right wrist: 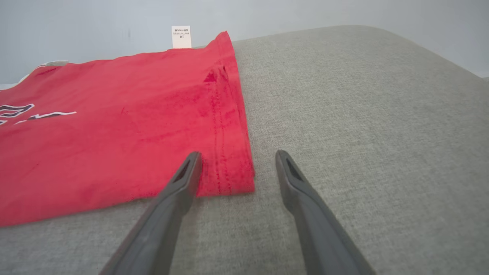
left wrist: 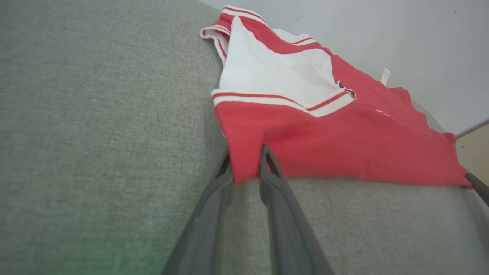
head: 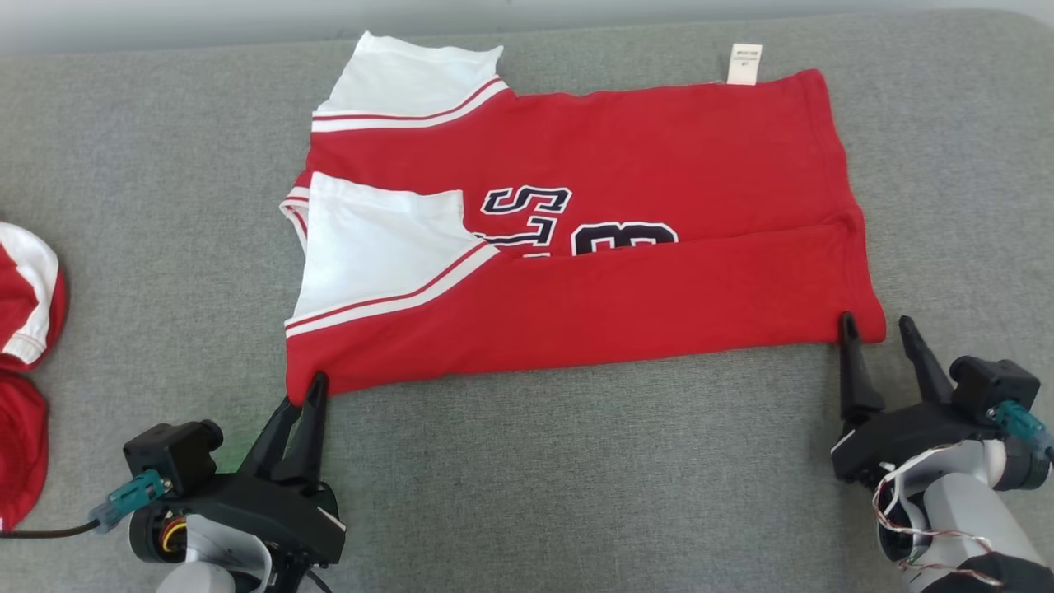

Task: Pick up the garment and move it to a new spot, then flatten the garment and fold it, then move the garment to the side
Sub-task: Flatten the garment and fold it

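Left gripper closing on garment corner, right gripper wide open at hem, long axis left-right, sleeves left

Grey fabric surface, red-and-white jersey folded on it, red cloth leftward

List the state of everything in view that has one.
Shirt: flat, near side folded over
Left gripper: fingers closing on shirt's near corner
Right gripper: fingers open around other near corner
Tag: sticking out past far edge
Red cloth: bunched, partly out of frame
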Controlling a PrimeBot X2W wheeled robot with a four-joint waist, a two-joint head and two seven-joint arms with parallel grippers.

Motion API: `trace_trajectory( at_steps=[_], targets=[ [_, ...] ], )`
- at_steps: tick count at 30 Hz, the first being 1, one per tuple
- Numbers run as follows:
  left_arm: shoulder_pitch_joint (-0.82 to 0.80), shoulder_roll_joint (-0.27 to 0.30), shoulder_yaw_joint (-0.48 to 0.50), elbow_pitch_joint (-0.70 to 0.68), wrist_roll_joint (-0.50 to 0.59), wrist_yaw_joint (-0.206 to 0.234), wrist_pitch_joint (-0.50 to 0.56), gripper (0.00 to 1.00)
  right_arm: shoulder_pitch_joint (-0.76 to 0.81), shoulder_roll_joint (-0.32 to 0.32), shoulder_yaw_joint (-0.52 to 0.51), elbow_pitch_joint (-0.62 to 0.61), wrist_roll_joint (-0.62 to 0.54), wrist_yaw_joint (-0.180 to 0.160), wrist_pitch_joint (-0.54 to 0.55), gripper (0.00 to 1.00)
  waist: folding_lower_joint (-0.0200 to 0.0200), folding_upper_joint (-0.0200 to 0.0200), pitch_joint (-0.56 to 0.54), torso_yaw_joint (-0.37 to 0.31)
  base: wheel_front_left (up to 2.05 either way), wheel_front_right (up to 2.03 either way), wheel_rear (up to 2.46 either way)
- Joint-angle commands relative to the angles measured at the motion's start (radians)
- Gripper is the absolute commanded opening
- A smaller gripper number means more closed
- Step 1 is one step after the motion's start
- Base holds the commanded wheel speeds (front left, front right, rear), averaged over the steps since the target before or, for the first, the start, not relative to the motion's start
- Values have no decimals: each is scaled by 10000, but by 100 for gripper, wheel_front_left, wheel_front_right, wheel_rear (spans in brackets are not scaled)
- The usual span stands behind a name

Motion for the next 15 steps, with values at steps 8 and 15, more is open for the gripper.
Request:
trace_trajectory(
  at_steps=[8,15],
  targets=[
    [-96,93,-3,34,-40,-130,-184,16,-479,-110,265,692,328,-24,-10,0,0,0,147,155,0,0,0],
    [-123,142,-119,-16,-17,-205,-243,0,-408,-361,440,581,463,-24,-10,0,0,0,194,196,0,0,0]
  ],
)
